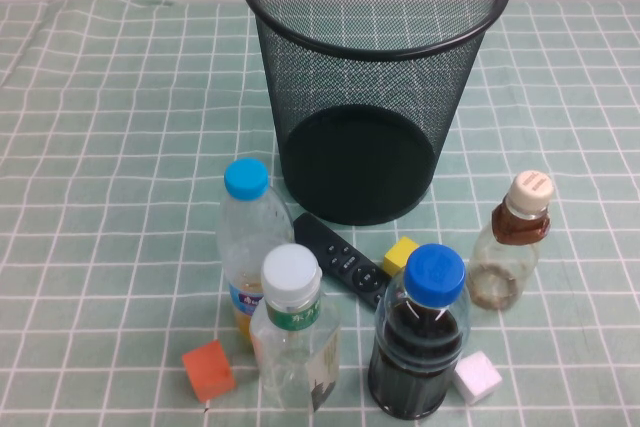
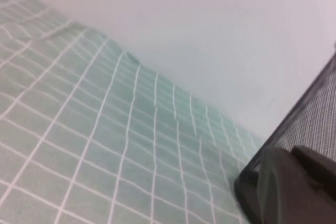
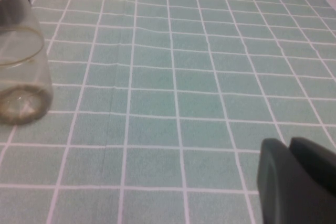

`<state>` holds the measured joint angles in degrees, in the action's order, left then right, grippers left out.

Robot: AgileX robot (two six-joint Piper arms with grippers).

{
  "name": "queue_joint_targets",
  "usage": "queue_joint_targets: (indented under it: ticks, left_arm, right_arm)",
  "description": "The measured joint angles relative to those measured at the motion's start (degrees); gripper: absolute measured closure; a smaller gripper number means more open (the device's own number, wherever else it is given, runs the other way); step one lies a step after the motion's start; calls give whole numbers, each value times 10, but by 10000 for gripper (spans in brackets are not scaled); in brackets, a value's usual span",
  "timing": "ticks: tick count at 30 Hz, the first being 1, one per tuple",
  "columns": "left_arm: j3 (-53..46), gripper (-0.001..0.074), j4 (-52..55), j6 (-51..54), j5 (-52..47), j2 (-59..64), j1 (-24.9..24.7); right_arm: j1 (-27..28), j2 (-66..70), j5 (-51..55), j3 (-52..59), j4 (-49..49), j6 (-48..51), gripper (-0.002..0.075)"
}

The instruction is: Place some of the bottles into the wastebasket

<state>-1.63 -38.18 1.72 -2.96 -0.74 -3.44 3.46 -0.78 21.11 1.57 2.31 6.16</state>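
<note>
The black wire-mesh wastebasket (image 1: pixel 375 77) stands at the back middle of the table. The squarish clear bottle (image 1: pixel 293 332) with white cap and green neck label stands at the front, left of centre. The small rounded bottle (image 1: pixel 512 242) with cream cap and brown band stands at the right. Neither gripper shows in the high view. My left gripper (image 2: pixel 291 151) is shut and empty, well short of the wastebasket's mesh wall (image 2: pixel 315 111). My right gripper (image 3: pixel 289 141) is shut and empty, low over the cloth, with the rounded bottle's base (image 3: pixel 21 77) some way off.
A slim blue-capped bottle (image 1: pixel 248 247) with yellow liquid and a stout blue-capped bottle (image 1: pixel 420 337) with dark liquid stand at the front. A black remote (image 1: pixel 338 257), a yellow cube (image 1: pixel 401 255), an orange cube (image 1: pixel 208 369) and a white cube (image 1: pixel 477 377) lie among them on the green checked cloth (image 1: pixel 110 147).
</note>
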Motion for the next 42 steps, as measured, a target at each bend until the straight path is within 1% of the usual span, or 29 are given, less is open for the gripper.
queue_joint_targets:
  ticks: [2, 4, 7, 10, 13, 14, 16, 19, 22, 27, 30, 32, 33, 35, 36, 38, 40, 41, 42]
  left_arm:
    - [13, 739, -9, 0, -13, 0, 0]
    - [51, 739, -4, 2, -60, 8, 0]
    - [142, 739, 26, 27, -151, 64, 0]
    - [237, 739, 32, 89, -244, 138, 0]
    - [303, 739, 0, 196, -318, 214, 0]
    - [319, 739, -19, 232, -334, 245, -10]
    - [337, 739, -51, 287, -343, 287, -41]
    - [346, 739, -69, 373, -327, 344, -130]
    - [346, 739, -88, 447, -289, 395, -211]
    - [347, 739, -178, 580, -201, 463, -328]
    - [347, 739, -238, 658, -145, 482, -380]
    - [347, 735, -270, 699, -119, 486, -404]
    - [347, 720, -285, 719, -111, 487, -412]
    - [347, 661, -304, 751, -103, 488, -419]
    - [347, 605, -309, 760, -99, 489, -421]
    - [347, 469, -318, 768, -90, 495, -421]
    - [347, 304, -320, 774, -78, 510, -421]
    - [347, 241, -323, 774, -71, 520, -421]
    - [347, 204, -325, 774, -66, 529, -421]
  right_arm:
    - [0, 0, 0, 0, 0, 0, 727]
    - [0, 0, 0, 0, 0, 0, 727]
    - [0, 0, 0, 0, 0, 0, 727]
    - [0, 0, 0, 0, 0, 0, 727]
    - [0, 0, 0, 0, 0, 0, 727]
    - [0, 0, 0, 0, 0, 0, 727]
    - [0, 0, 0, 0, 0, 0, 727]
    - [0, 0, 0, 0, 0, 0, 727]
    - [0, 0, 0, 0, 0, 0, 727]
    - [0, 0, 0, 0, 0, 0, 727]
    - [0, 0, 0, 0, 0, 0, 727]
    - [0, 0, 0, 0, 0, 0, 727]
    - [0, 0, 0, 0, 0, 0, 726]
    - [0, 0, 0, 0, 0, 0, 727]
    - [0, 0, 0, 0, 0, 0, 727]
    - [0, 0, 0, 0, 0, 0, 727]
    - [0, 0, 0, 0, 0, 0, 727]
    - [0, 0, 0, 0, 0, 0, 727]
    - [0, 0, 0, 0, 0, 0, 727]
